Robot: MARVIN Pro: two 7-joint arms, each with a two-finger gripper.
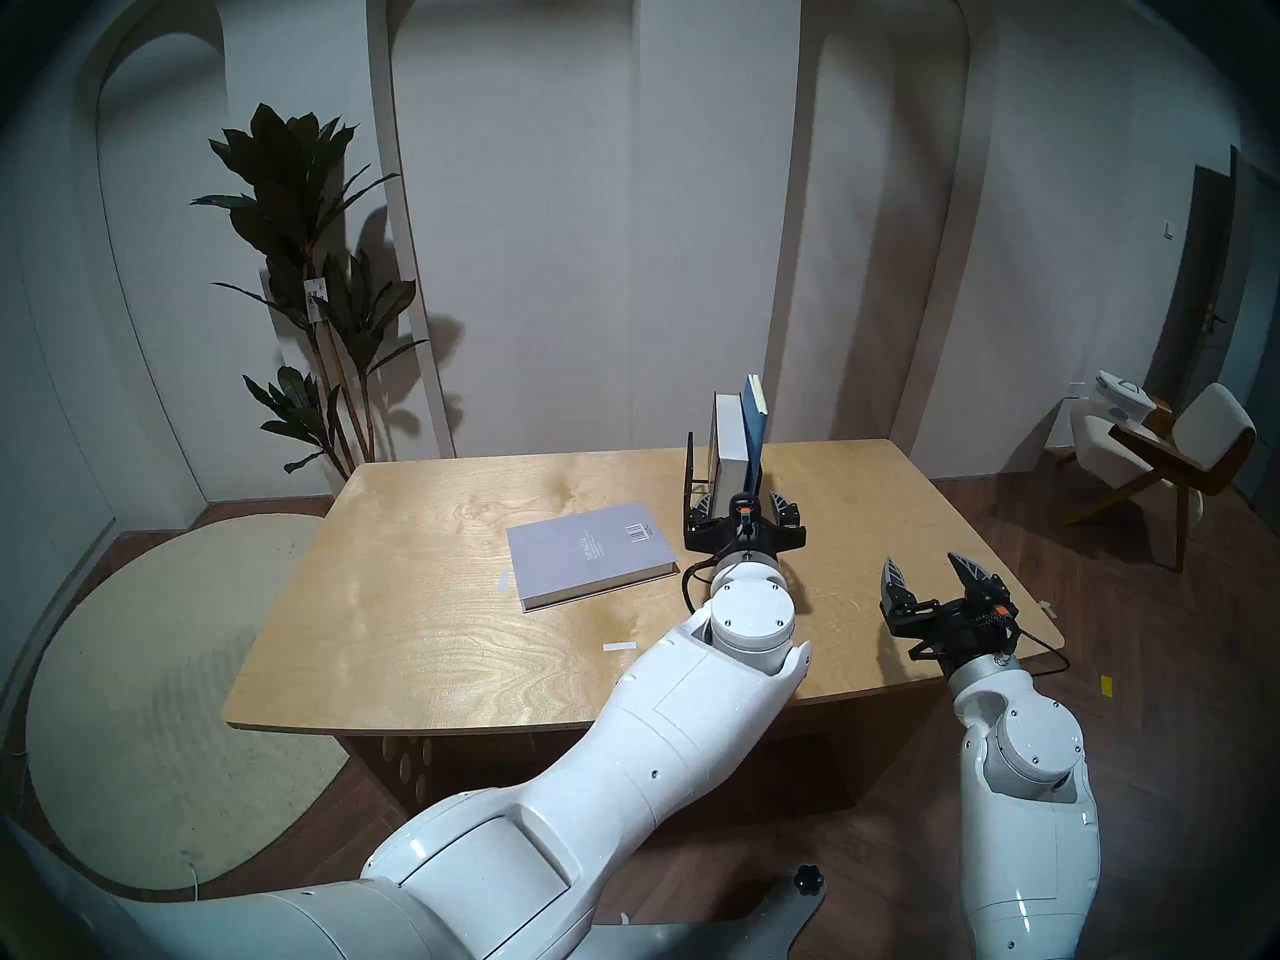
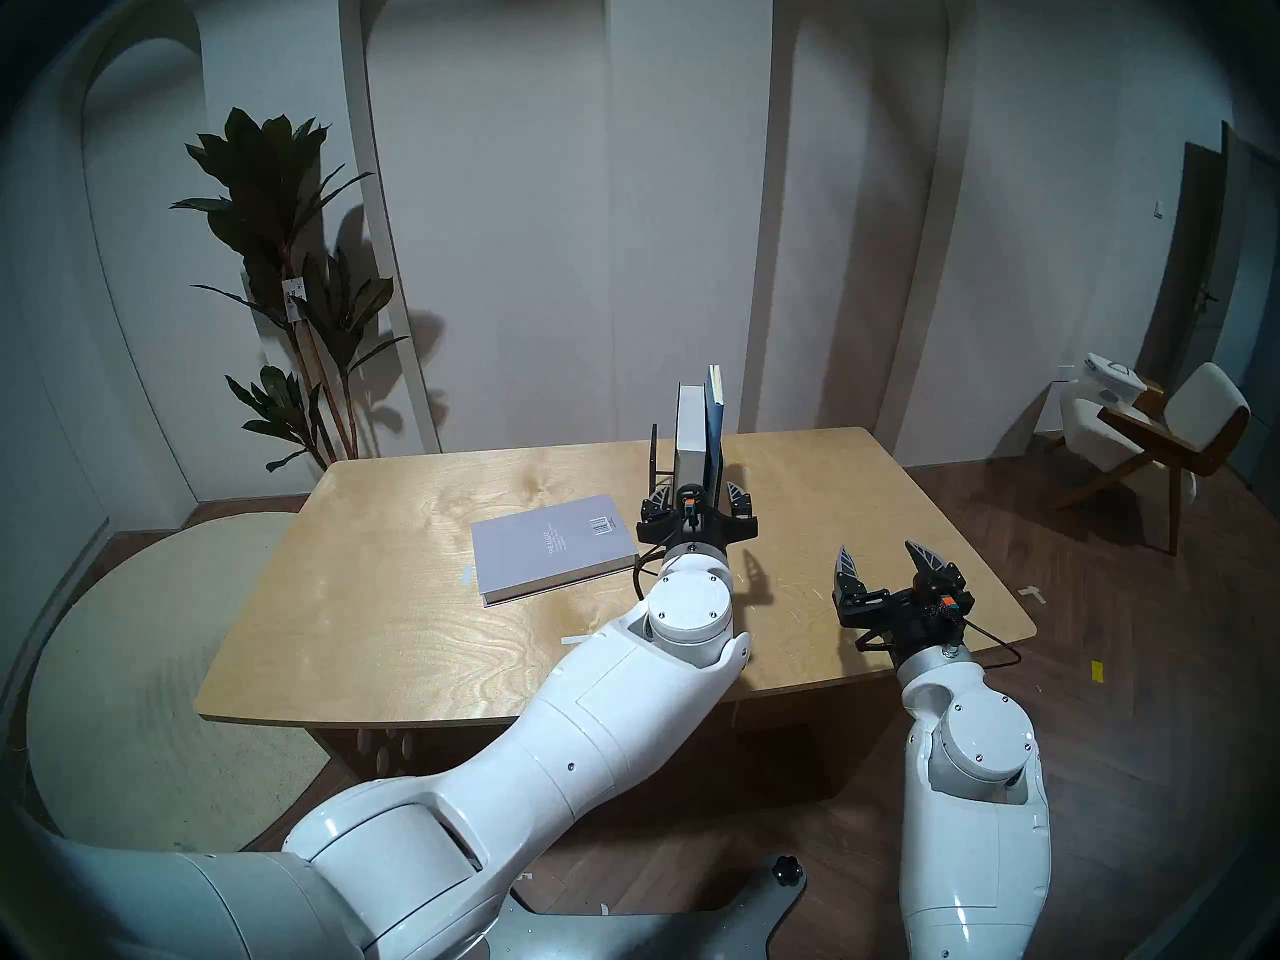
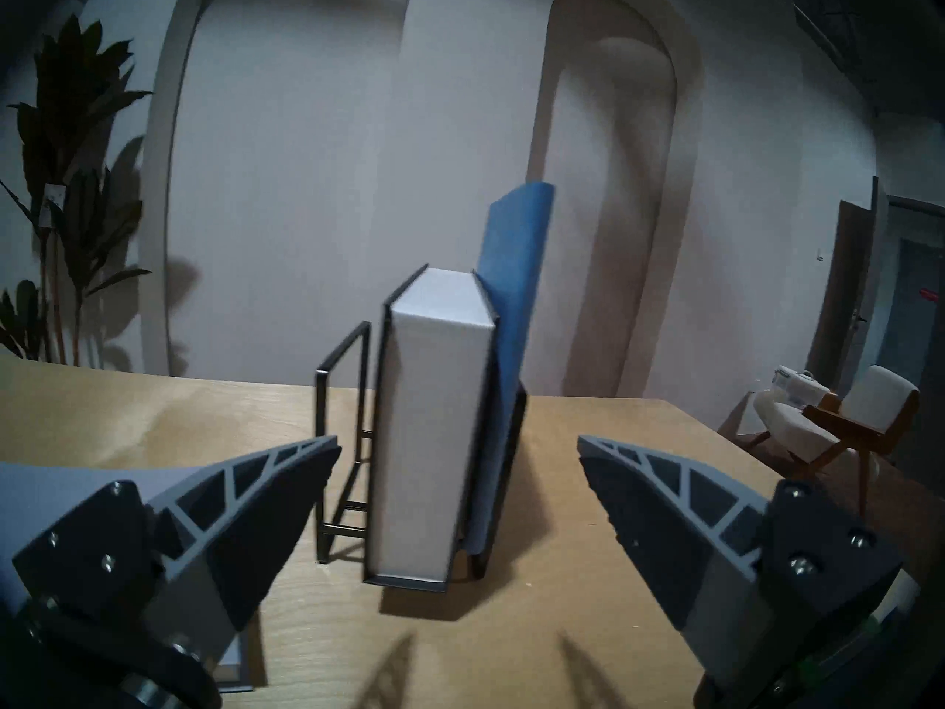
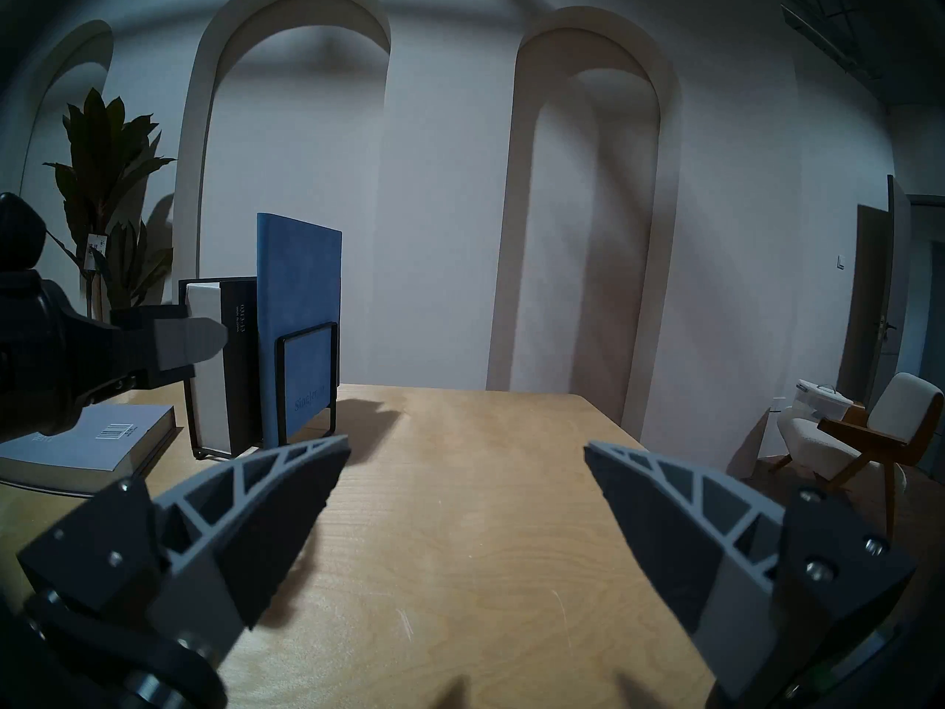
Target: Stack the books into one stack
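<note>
Left gripper (image 1: 744,510), spread empty, faces the black book (image 1: 729,439) upright in the wire rack (image 1: 692,480); next it likely must pinch it, then lay it on the grey-lavender book (image 1: 589,553).

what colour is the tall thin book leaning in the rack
Blue, clearest in the right wrist view.

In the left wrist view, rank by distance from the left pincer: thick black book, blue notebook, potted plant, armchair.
From the left pincer, open:
1. Thick black book, upright in the wire rack, straight ahead.
2. Blue notebook, leaning just behind it, right.
3–4. Potted plant, far left, and armchair, far right: too close to call.
</note>
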